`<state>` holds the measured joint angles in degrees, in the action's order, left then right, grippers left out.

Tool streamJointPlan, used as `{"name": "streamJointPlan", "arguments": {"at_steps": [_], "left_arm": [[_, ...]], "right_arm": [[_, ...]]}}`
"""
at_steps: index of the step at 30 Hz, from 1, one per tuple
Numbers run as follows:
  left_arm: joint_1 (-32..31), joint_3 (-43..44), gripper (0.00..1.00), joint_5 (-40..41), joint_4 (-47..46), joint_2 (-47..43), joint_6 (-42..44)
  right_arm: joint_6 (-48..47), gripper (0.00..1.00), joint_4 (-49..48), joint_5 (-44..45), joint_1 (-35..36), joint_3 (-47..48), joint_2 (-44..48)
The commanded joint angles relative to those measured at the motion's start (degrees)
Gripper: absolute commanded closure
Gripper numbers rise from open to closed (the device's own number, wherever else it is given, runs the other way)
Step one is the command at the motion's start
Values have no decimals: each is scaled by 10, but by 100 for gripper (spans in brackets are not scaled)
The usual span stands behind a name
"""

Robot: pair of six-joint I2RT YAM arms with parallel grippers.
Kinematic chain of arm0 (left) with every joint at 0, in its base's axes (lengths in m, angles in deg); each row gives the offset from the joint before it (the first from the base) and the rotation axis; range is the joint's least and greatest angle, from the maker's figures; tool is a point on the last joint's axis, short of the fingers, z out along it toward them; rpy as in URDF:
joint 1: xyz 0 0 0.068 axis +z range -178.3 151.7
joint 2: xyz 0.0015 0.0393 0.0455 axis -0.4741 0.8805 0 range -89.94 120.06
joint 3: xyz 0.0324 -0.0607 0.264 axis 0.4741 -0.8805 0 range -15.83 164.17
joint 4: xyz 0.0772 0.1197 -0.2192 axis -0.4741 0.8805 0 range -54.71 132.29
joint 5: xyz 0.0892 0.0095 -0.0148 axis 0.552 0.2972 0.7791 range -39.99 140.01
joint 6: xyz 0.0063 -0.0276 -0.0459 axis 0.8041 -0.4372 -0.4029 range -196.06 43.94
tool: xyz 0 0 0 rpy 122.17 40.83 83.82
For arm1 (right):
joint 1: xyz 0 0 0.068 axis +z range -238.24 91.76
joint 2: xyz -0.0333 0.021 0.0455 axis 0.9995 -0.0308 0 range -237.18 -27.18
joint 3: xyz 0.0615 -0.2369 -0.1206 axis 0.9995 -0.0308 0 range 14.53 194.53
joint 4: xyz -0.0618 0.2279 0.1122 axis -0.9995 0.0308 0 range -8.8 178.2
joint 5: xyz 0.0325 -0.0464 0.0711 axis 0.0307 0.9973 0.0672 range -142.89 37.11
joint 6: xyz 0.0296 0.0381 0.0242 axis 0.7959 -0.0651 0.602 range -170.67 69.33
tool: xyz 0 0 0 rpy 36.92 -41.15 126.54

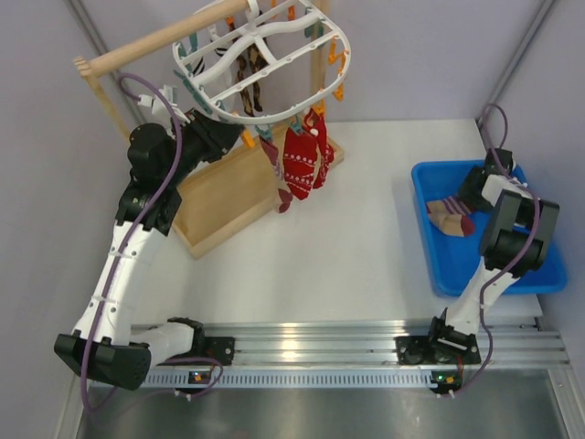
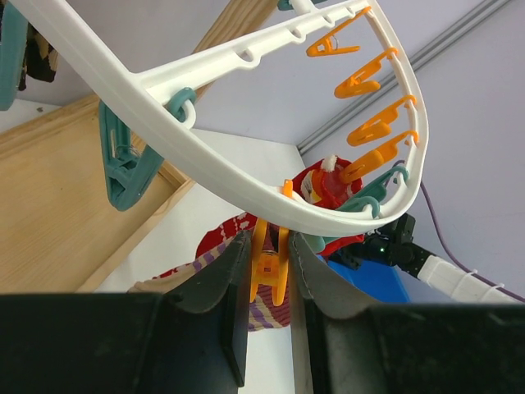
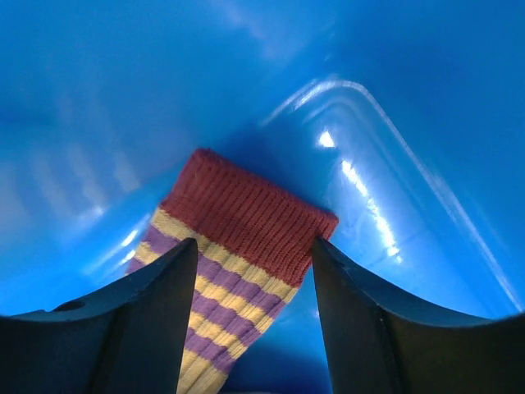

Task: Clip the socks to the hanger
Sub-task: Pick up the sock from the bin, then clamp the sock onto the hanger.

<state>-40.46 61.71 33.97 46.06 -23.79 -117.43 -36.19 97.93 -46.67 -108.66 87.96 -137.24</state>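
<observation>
Hanger [image 1: 261, 57]: white oval frame up on the wooden rod [image 1: 155, 38], top centre, orange and teal clips dangling.
Left gripper [image 2: 270, 275]: right up at the frame's near rim, jaws clenched on one orange clip [image 2: 269, 261].
Hung socks [image 1: 302, 157]: red dotted ones, clipped just right of that grip.
Striped sock [image 3: 246, 217]: lying in the blue bin [image 1: 462, 265], right of frame.
Right gripper [image 3: 254, 250]: down in the bin, jaws released, straddling the red cuff, not pinching.
Wooden tray [image 1: 224, 197]: on the surface [image 1: 366, 265] below the hanger.
</observation>
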Motion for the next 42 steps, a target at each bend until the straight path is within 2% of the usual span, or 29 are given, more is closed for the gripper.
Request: {"name": "streamJointPlan", "arguments": {"at_steps": [1, 6, 7, 10, 13, 17, 19, 20, 21, 23, 24, 29, 34, 37, 42], "left_arm": [[3, -6, 100, 9, -20, -1, 6], [2, -3, 100, 8, -18, 0, 7], [3, -2, 100, 7, -18, 2, 8], [3, -2, 100, 7, -18, 1, 8], [3, -4, 100, 7, -17, -1, 9], [3, -4, 100, 7, -15, -1, 15], [3, -3, 100, 3, -16, -1, 16], [3, -1, 100, 0, -16, -1, 16], [3, -1, 100, -1, -17, -1, 16], [3, 1, 100, -5, -16, 0, 14], [3, 2, 100, -10, -20, 3, 13], [3, 3, 100, -20, -23, 4, 14], [3, 4, 100, -28, -28, 3, 19], [3, 7, 100, -31, -26, 3, 26], [3, 3, 100, -37, -27, 1, 32]], "right_arm": [[-9, 43, -22, 0, 12, -9, -13], [-11, 50, -13, 6, 14, -22, -22], [-13, 62, -10, 6, 13, -21, -23], [-23, 86, -6, -1, 11, -19, -10], [-45, 99, -6, -33, 4, -21, 21], [-114, 100, -16, -110, -14, -22, 89], [-142, 100, -14, -183, -29, -14, 135], [-195, 100, -14, -214, -35, -8, 167], [-218, 100, -12, -279, -45, -3, 183], [-279, 100, -7, -341, -53, 17, 228], [-305, 100, 0, -406, -58, 28, 241], [-443, 100, 98, -570, -56, 137, 295], [-447, 100, 135, -728, -49, 253, 312], [-419, 100, 136, -768, -8, 276, 329], [-405, 100, 137, -757, 146, 227, 370]]}}
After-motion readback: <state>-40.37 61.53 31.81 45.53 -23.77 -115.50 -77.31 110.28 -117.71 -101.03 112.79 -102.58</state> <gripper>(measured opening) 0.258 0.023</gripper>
